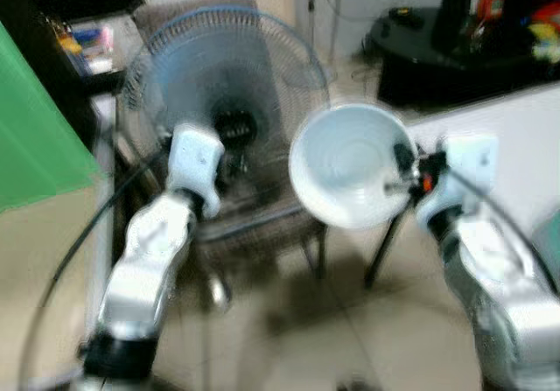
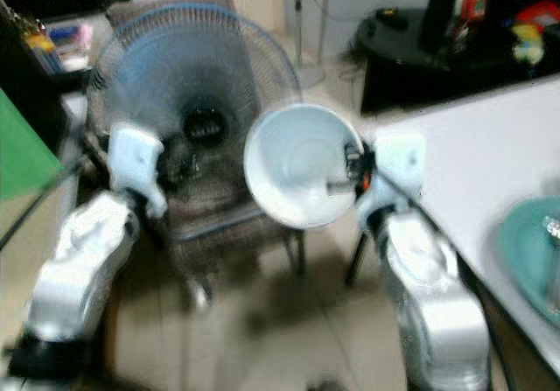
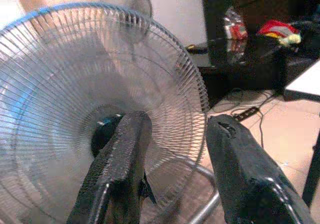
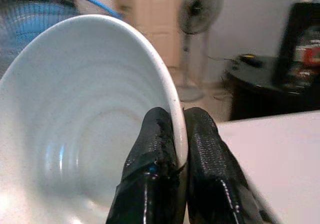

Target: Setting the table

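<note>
Two black fingers of the right gripper (image 4: 175, 154) pinch the rim of a white bowl (image 4: 75, 129), one inside, one outside. Left gripper (image 3: 172, 169) fingers spread apart, empty, before a fan (image 3: 75, 93)

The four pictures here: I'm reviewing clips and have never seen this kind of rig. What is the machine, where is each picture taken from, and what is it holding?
This is a walking humanoid robot with two silver arms, each ending in a tool of two black fingers. The two wider pictures come from a stereo camera on its head, looking forward and down; both are blurred. The other two come from cameras on its wrists, looking along the fingers.

The right tool is shut on the rim of a white bowl, holding it up tilted, its inside facing the head camera. The left tool is open and holds nothing; it points at a floor fan with a blue-edged wire cage.

On the robot's right stands a white table. At the picture's edge a teal dish rests on it.
</note>
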Available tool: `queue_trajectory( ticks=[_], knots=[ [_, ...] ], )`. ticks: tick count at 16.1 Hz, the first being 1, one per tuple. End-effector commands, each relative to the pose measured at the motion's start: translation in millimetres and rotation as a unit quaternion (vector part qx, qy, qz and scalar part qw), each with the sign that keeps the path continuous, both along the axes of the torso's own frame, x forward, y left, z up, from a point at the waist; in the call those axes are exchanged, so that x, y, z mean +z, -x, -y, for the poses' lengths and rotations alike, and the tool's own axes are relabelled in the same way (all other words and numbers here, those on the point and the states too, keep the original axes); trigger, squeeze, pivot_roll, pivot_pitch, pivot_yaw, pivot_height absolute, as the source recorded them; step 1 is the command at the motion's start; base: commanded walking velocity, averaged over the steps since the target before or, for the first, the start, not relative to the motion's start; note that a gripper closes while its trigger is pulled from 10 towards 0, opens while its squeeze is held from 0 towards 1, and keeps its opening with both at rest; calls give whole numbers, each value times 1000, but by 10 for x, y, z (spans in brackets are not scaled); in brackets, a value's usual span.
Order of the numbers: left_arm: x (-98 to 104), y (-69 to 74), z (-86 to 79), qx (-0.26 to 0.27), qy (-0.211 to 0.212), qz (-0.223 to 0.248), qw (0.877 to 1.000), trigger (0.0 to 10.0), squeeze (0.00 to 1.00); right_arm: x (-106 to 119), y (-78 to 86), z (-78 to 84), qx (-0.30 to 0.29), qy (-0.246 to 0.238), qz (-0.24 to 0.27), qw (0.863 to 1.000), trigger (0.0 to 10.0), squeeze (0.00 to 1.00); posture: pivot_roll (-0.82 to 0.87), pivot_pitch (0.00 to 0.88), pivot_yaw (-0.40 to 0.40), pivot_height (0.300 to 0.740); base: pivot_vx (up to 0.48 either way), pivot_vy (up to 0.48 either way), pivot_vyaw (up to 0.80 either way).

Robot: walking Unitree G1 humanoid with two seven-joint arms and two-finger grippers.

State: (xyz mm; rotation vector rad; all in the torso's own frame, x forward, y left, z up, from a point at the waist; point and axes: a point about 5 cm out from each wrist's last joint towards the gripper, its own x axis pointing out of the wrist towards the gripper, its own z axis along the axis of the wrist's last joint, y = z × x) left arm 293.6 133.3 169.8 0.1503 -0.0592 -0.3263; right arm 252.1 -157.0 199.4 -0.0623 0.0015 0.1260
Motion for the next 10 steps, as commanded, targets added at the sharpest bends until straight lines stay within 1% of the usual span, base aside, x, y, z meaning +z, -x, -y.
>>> queue_trajectory(
  ticks=[1,2,3,4,5,6,7,8,10],
  knots=[
    [27,2,-69,15,-8,3,1000,10000,0,86,-10,-14,3,-2,21,1000,10000,0,-9,0,80,740,0,0,-800],
    [-14,33,-122,21,-15,-3,1000,10000,0,90,-21,-48,9,0,23,1000,10000,0,-32,0,84,740,0,0,-800],
    [-36,26,-167,29,-16,-5,999,10000,0,92,-11,-71,10,1,24,1000,10000,0,-38,0,84,740,0,0,-800],
    [-28,-20,-181,37,-14,-1,999,10000,0,96,4,-71,7,-1,25,1000,10000,0,-34,0,81,740,0,0,-800],
    [-16,-30,-177,39,-13,0,999,10000,0,96,3,-66,6,-1,24,1000,10000,0,-34,0,81,740,0,0,-800],
    [15,-25,-162,44,-8,4,999,10000,0,82,-10,-55,7,-2,21,1000,10000,0,5,0,50,740,0,0,-800],
    [26,-18,-156,46,-7,5,999,10000,0,77,-17,-51,8,-2,20,1000,10000,0,13,0,44,740,0,0,-800],
    [-1,95,-192,48,-22,1,999,10000,0,34,-71,-111,21,-10,13,1000,10000,0,66,0,10,740,0,0,-800],
    [-32,160,-262,61,-22,-2,998,10000,0,-12,-88,-178,31,-8,8,999,10000,0,71,0,-15,740,0,0,-800]
  ],
)
